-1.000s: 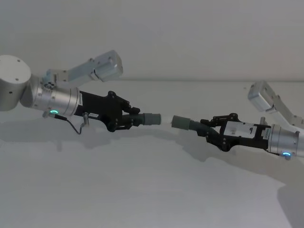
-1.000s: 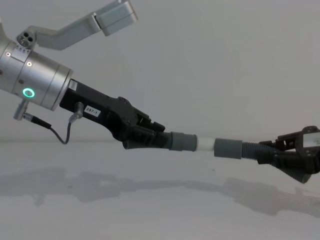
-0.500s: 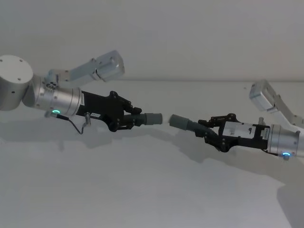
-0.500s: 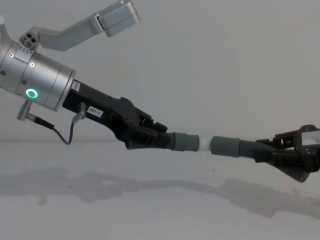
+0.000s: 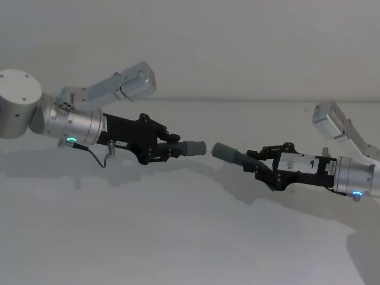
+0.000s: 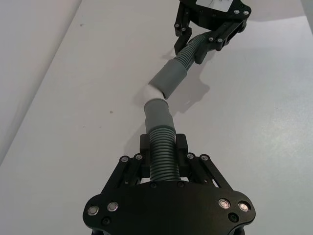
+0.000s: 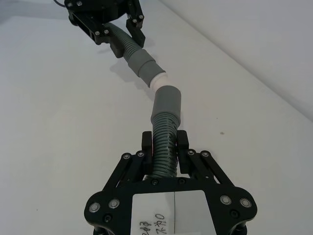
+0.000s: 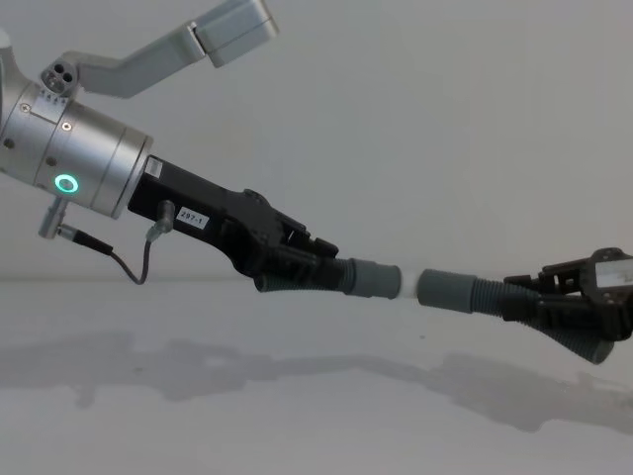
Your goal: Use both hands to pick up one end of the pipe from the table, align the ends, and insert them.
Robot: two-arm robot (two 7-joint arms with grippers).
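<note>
Left tool clamps one pipe piece; right tool (likewise) another; cuffs nearly meet.

The left gripper is black plastic with small silver screws and a tiny white label. Behind it sits a shiny silver round wrist with a glowing green ring and a thin grey cable. The right gripper is black too, with a white sticker.
</note>
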